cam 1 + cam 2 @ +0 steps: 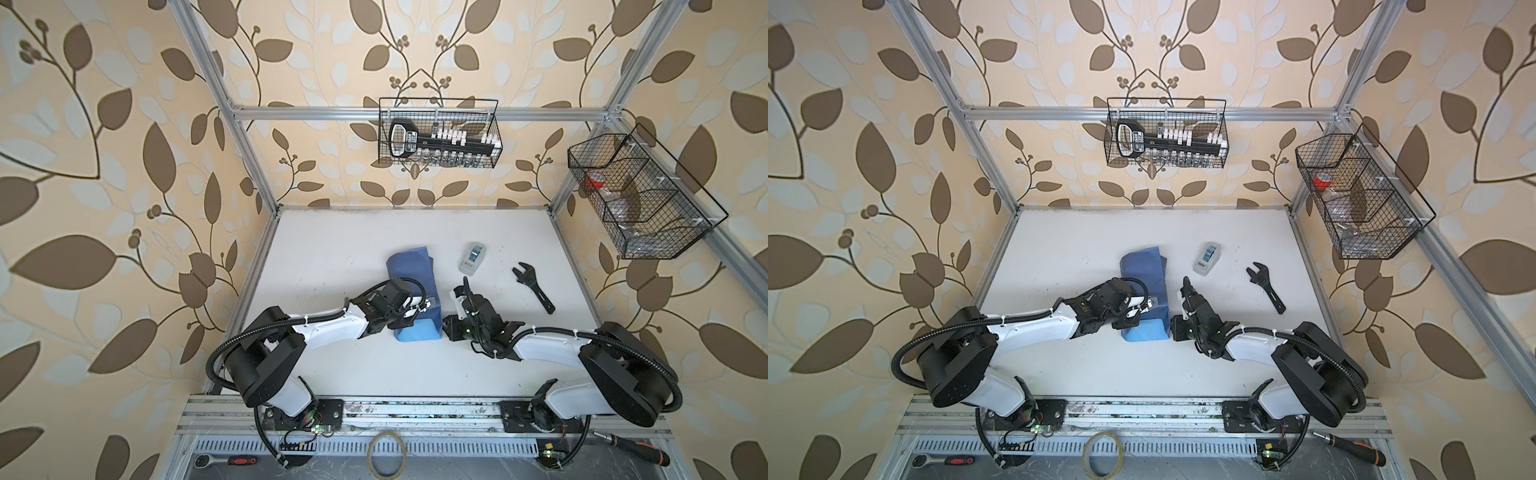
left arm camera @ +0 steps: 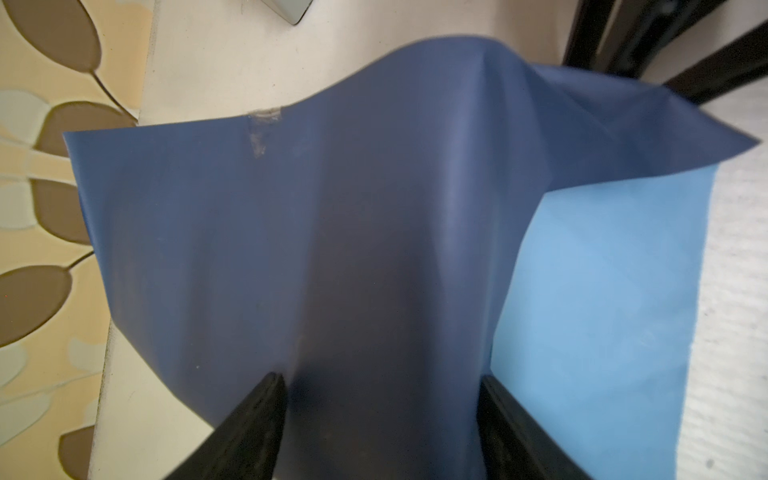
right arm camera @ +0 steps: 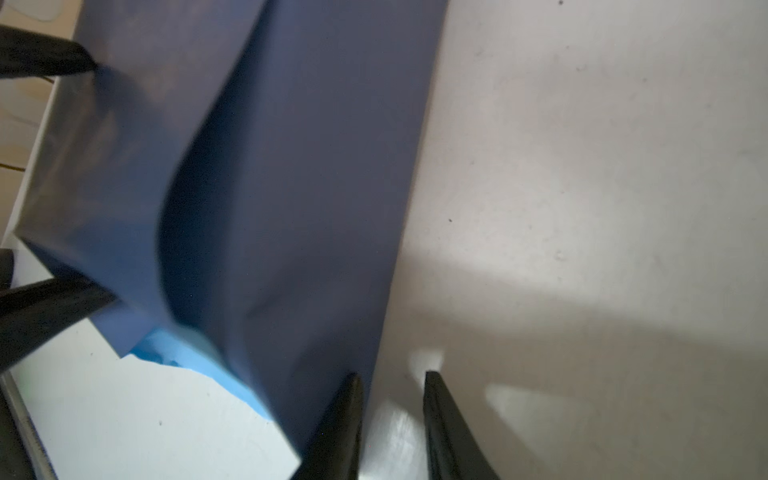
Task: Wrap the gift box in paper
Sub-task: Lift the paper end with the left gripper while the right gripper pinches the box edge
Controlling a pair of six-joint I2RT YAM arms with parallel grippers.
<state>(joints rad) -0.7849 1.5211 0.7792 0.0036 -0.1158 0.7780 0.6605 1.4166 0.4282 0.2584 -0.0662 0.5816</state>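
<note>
The large thin sheet of paper [image 1: 409, 270], slate-blue outside and sky-blue on its inner face, lies folded into a long bundle at the middle of the white worktop [image 1: 353, 374]. The gift box does not show in any view; my guess is that it sits under the hump the paper makes. The left gripper [image 2: 379, 376] stands with its jaws wide apart, astride that hump, fingertips [image 3: 89, 66] against the paper on both sides. Whether it squeezes or merely rests there I cannot tell. The right gripper [image 3: 391, 374] is low beside the bundle's long edge, its jaws a narrow gap apart with only bare worktop between them and one finger just beside the paper. From here the likeliest slip is a missed pinch: that edge lies flat on the worktop, so the finger may shove it sideways rather than get under it, creasing the sheet or dragging the whole bundle. A hard tug could also tear such thin stock. If the left lets go early, the loose flap would probably spring open. The small clear tape dispenser [image 1: 472, 258] sits well apart, beyond the bundle.
</note>
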